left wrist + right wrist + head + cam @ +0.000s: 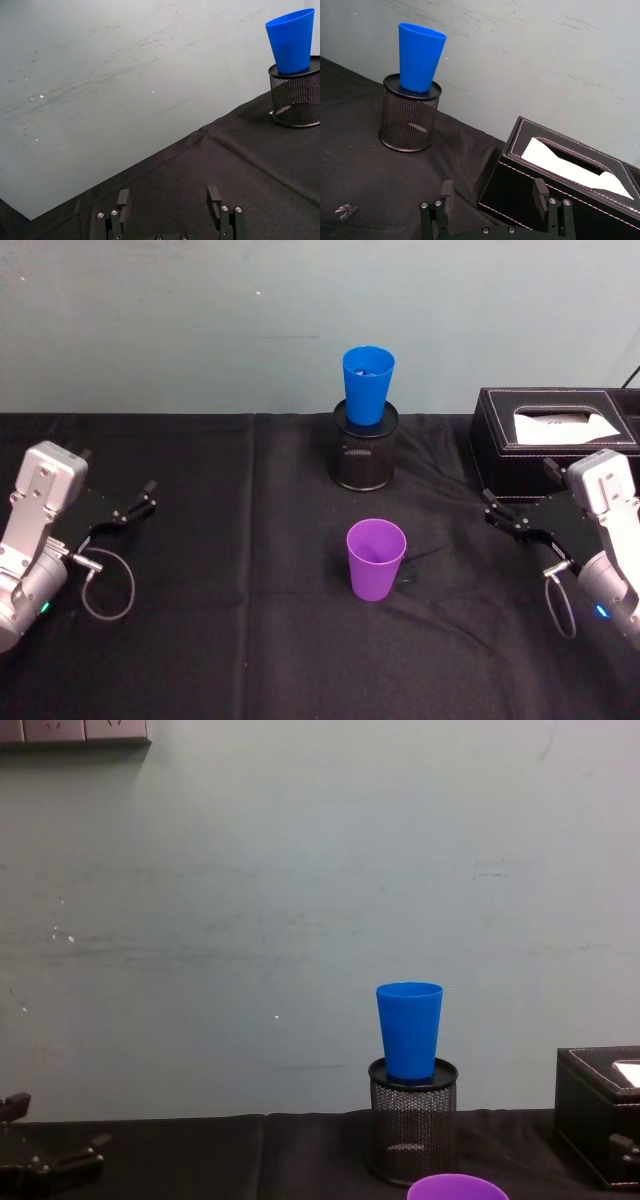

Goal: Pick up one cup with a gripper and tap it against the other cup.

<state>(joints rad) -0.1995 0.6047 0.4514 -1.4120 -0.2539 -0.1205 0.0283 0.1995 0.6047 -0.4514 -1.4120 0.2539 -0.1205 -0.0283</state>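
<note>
At the left edge of the head view, we see the left gripper (138, 502) with its fingers spread and empty, low over the black cloth (250, 620). At the right edge, the right gripper (517, 484) is likewise spread and empty, just beside the front wall of the black tissue box (500, 430). Between them, at lower centre, the purple cup (376, 558) stands upright, mouth up, with bare cloth on every side, well apart from both grippers. Above it in the frame, the blue cup (367, 383) sits upright on top of the upturned black mesh pen holder (365, 455), near the table's far edge against the pale wall (150, 320). Open cloth separates the purple cup from the holder.
</note>
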